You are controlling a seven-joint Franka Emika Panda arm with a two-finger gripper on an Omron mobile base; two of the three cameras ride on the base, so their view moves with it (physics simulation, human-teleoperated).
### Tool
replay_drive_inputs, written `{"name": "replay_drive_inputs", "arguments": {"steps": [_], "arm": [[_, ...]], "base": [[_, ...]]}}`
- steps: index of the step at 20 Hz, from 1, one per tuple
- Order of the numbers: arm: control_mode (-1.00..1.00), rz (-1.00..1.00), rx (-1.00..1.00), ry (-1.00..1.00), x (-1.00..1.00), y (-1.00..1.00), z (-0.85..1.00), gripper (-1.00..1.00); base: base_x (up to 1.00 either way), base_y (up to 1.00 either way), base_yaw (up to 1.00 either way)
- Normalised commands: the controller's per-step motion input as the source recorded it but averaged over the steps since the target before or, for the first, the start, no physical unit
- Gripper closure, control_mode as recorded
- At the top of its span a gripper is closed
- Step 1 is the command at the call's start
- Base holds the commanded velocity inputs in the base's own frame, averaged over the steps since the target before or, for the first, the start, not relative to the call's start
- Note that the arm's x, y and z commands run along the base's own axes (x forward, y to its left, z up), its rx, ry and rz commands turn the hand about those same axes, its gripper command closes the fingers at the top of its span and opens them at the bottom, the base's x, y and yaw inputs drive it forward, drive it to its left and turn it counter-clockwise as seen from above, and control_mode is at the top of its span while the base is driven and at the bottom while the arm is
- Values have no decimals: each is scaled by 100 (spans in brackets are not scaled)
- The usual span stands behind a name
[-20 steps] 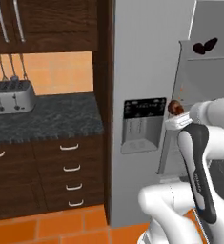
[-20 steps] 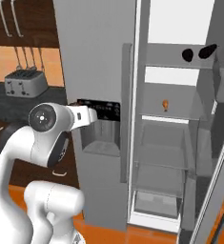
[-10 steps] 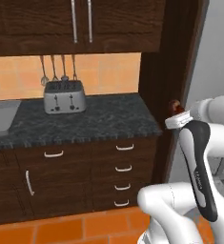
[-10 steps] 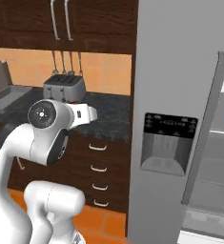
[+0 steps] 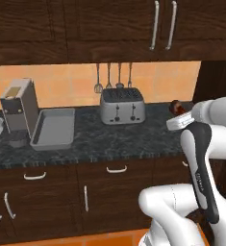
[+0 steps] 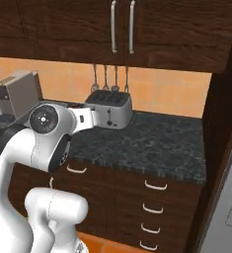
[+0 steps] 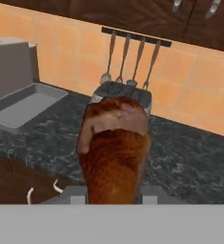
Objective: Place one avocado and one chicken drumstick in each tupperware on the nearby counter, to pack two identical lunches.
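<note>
No legible writing. End effector is clamped on one chicken drumstick. One tupperware lies on the counter, at 9 o'clock from one toaster.

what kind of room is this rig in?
A rendered home kitchen, by the look of it: a speckled stone counter over wooden drawers, a silver toaster against the tiled wall, and utensils hanging on a rail above it.
</note>
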Motion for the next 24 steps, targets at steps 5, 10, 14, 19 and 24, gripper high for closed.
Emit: {"name": "replay_drive_inputs", "arguments": {"steps": [5, 10, 14, 19, 24], "arm": [[100, 0, 0, 0, 0, 0, 0, 100], [100, 0, 0, 0, 0, 0, 0, 100], [100, 0, 0, 0, 0, 0, 0, 100], [100, 0, 0, 0, 0, 0, 0, 100], [-100, -12, -1, 8, 39, -37, -38, 100]], "base": [[71, 100, -1], [56, 100, -8], [40, 100, -16], [29, 84, -18], [5, 8, -4]]}}
